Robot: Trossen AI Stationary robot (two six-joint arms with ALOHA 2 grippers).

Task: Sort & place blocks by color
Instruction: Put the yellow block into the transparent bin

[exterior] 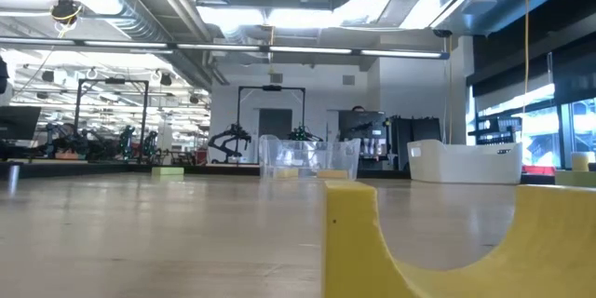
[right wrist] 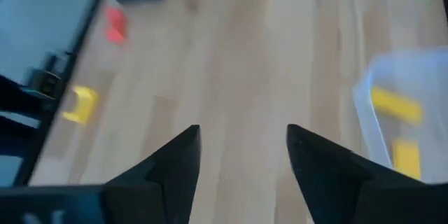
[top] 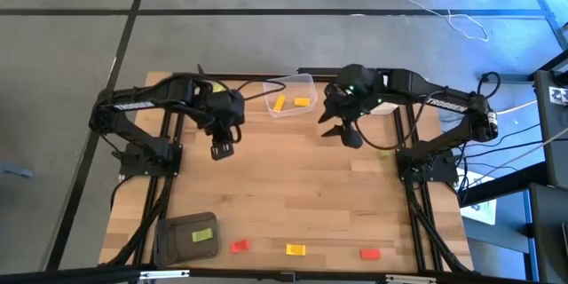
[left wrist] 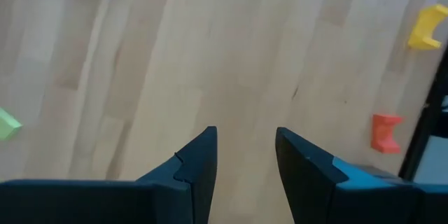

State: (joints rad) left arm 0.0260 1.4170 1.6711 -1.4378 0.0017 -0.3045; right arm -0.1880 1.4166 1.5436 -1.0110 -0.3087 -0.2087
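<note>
High view: both hands empty and parted, left hand point(top: 222, 149) and right hand point(top: 342, 130) by the bench's far edge near clear bin point(top: 306, 82), blocks point(top: 295, 249) stranded along near edge, risking misaligned long-reach grasps.

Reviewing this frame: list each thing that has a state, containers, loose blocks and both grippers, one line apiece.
Clear bin: upright, holds two yellow-orange blocks.
Dark grey tray: holds one green block.
Red blocks: two, loose on the table's near edge.
Yellow block: loose between the red ones.
Small green block: loose beside the right arm's base.
Left gripper: open, empty.
Right gripper: open, empty.
</note>
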